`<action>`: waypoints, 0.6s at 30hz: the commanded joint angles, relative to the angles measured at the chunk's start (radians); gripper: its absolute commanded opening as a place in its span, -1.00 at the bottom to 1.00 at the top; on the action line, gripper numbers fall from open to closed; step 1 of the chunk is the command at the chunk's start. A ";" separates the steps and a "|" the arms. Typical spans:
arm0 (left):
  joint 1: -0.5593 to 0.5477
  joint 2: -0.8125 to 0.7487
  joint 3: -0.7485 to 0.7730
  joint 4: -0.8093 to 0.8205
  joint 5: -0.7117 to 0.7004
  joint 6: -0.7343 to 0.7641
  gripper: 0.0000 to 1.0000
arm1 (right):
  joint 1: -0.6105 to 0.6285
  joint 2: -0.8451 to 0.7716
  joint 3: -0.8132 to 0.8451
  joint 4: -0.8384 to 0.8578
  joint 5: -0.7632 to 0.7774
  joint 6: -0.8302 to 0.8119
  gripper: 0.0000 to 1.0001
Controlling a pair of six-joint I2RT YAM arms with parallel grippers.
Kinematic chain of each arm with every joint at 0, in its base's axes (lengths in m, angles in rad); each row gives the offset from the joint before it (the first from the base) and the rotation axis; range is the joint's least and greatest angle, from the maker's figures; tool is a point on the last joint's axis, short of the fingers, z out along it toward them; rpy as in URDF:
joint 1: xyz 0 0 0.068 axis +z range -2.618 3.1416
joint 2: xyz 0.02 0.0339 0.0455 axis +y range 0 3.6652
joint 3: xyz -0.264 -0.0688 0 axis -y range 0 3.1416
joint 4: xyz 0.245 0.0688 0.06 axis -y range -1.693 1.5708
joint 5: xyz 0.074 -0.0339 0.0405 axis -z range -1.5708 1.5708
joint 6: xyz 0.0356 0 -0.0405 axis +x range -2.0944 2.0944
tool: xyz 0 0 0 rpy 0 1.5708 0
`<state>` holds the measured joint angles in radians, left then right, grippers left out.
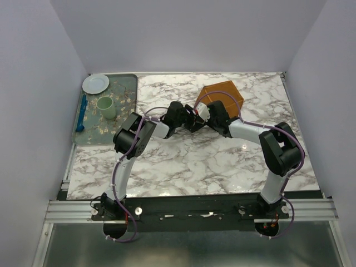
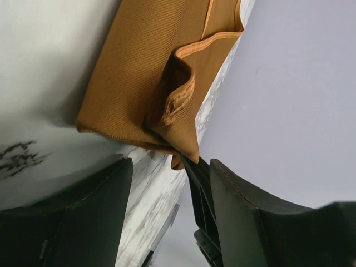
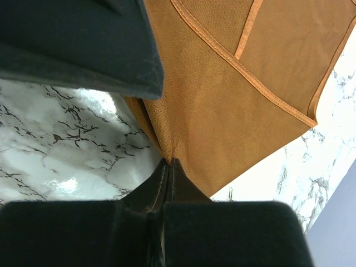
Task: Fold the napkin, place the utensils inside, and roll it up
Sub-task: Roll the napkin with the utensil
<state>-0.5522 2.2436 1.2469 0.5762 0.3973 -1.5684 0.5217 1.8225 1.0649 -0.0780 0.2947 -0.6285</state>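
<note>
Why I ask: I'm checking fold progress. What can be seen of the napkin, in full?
The napkin is a rust-orange woven cloth, matte, with stitched hems slightly lighter than the weave. It lies folded in layers on the marble table, toward the far side and right of centre. One near corner is lifted and bunched, pinched between the shut fingers of the right gripper. The left gripper sits open beside that corner and seems not to touch it.

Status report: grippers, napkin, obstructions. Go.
Left gripper open at napkin corner. Right gripper shut on that corner. Fork not seen. Tray off left, left arm over its near right corner.
</note>
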 commanded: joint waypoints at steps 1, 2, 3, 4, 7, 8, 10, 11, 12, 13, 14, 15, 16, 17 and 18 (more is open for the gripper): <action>-0.003 0.063 0.025 -0.053 -0.052 -0.005 0.24 | -0.006 -0.012 0.023 -0.019 -0.023 0.016 -0.93; -0.003 0.071 0.028 -0.055 -0.055 -0.004 0.15 | -0.005 -0.012 0.021 -0.019 -0.025 0.018 -0.93; -0.002 0.074 0.035 -0.058 -0.058 -0.002 0.09 | -0.006 -0.012 0.017 -0.019 -0.026 0.018 -0.93; -0.003 0.077 0.039 -0.064 -0.060 0.002 0.03 | -0.005 -0.012 0.014 -0.019 -0.029 0.018 -0.93; -0.003 0.079 0.040 -0.072 -0.066 0.011 -0.20 | -0.008 -0.012 0.007 -0.017 -0.028 0.016 -0.92; -0.003 0.079 0.042 -0.073 -0.066 0.013 -0.29 | -0.008 -0.011 0.006 -0.017 -0.026 0.016 -0.90; -0.002 0.079 0.045 -0.073 -0.061 0.016 -0.37 | -0.008 -0.009 0.003 -0.019 -0.028 0.015 -0.89; -0.002 0.079 0.046 -0.073 -0.061 0.018 -0.44 | -0.008 -0.009 0.000 -0.017 -0.032 0.010 -0.87; -0.003 0.077 0.046 -0.073 -0.060 0.021 -0.47 | -0.008 -0.009 -0.002 -0.017 -0.034 0.010 -0.87; -0.003 0.077 0.048 -0.075 -0.058 0.022 -0.49 | -0.008 -0.009 -0.003 -0.016 -0.034 0.012 -0.86; -0.003 0.079 0.049 -0.076 -0.058 0.024 -0.56 | -0.006 -0.009 -0.005 -0.019 -0.035 0.012 -0.83; -0.002 0.080 0.052 -0.076 -0.057 0.024 -0.59 | -0.006 -0.011 -0.006 -0.017 -0.040 0.012 -0.80; 0.000 0.079 0.054 -0.075 -0.057 0.022 -0.62 | -0.008 -0.014 -0.008 -0.016 -0.046 0.013 -0.76; 0.000 0.080 0.055 -0.078 -0.052 0.024 -0.69 | -0.008 -0.014 -0.013 -0.017 -0.051 0.013 -0.73; -0.002 0.080 0.060 -0.079 -0.048 0.025 -0.73 | -0.008 -0.014 -0.014 -0.016 -0.051 0.013 -0.72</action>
<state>-0.5522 2.2932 1.2865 0.5381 0.3691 -1.5608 0.5213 1.8225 1.0645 -0.0826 0.2752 -0.6254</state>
